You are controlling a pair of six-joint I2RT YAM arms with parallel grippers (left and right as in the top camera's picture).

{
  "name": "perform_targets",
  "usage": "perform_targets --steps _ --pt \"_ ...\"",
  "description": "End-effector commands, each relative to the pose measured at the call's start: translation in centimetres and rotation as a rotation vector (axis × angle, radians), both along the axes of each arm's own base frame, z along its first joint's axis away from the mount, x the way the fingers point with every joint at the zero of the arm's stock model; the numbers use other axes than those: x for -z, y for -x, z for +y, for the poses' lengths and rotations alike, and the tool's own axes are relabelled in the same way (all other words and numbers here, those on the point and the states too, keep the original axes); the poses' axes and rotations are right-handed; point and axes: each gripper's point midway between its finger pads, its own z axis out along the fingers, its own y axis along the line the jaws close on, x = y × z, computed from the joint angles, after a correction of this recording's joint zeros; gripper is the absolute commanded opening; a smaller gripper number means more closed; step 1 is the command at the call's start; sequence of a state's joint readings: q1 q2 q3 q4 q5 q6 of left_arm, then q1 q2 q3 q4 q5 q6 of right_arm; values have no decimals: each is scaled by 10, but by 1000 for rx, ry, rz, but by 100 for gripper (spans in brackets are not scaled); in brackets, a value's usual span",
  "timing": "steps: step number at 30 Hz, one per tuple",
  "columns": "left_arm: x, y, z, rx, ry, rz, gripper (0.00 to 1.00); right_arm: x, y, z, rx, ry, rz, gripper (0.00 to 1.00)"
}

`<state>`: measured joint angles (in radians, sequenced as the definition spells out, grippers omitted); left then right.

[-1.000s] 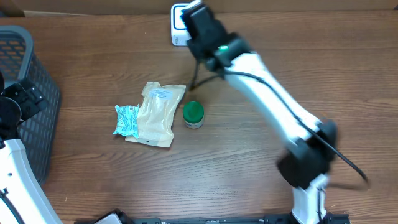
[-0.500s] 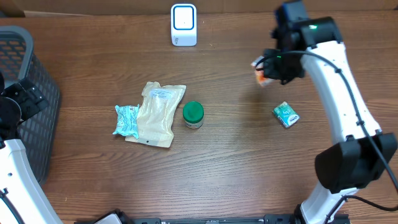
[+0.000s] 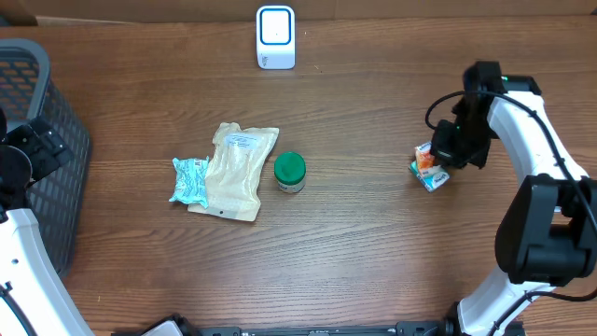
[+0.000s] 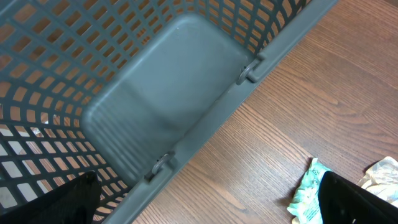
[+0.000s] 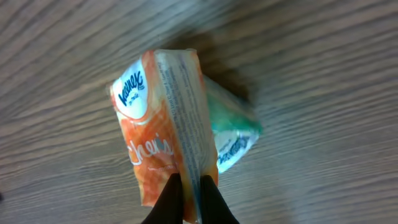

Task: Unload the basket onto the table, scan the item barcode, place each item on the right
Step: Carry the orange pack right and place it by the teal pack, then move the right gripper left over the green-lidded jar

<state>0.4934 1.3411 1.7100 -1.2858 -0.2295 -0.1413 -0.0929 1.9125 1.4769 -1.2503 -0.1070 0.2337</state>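
My right gripper (image 3: 440,152) (image 5: 190,182) is shut on the edge of an orange tissue pack (image 3: 425,159) (image 5: 155,124). The pack hangs low at the table's right side, right over a green tissue pack (image 3: 436,178) (image 5: 235,138) that lies on the wood. Whether the two packs touch is unclear. A white barcode scanner (image 3: 275,37) stands at the back centre, far from the held pack. At the far left, my left gripper (image 3: 37,145) (image 4: 211,205) stands open and empty over the rim of a grey basket (image 3: 42,89) (image 4: 186,93).
A beige pouch (image 3: 238,168), a teal packet (image 3: 191,179) (image 4: 305,193) and a green-lidded jar (image 3: 289,171) lie together left of centre. The basket takes up the left edge.
My right arm has swung from the scanner to the right side and come down with the orange pack, ending over the green pack. The left arm has not moved.
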Motion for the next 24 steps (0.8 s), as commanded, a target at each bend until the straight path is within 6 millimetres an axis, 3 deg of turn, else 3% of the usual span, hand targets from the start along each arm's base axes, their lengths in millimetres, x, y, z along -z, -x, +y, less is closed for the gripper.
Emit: perform_targets --steps 1,4,7,11,15,16,18,24 --pt "-4 1 3 -1 -20 2 100 -1 0 -3 22 -14 -1 43" --pt "-4 1 3 -1 -20 2 99 -4 2 -3 23 -16 7 68" --pt "-4 1 3 -1 -20 2 100 -17 0 -3 23 -15 3 70" --pt "-4 1 3 -1 -20 2 100 -51 -14 5 11 -40 -49 75" --pt "-4 1 3 -1 -20 2 100 -79 -31 39 -60 -97 -143 75" --pt "-4 1 3 -1 -20 2 100 -82 -33 48 -85 -97 -156 79" --pt "-4 1 3 -1 -20 2 100 -85 -38 73 -152 -102 -190 100" --pt "-4 1 3 -1 -20 2 100 -89 -50 155 -375 -82 -322 100"
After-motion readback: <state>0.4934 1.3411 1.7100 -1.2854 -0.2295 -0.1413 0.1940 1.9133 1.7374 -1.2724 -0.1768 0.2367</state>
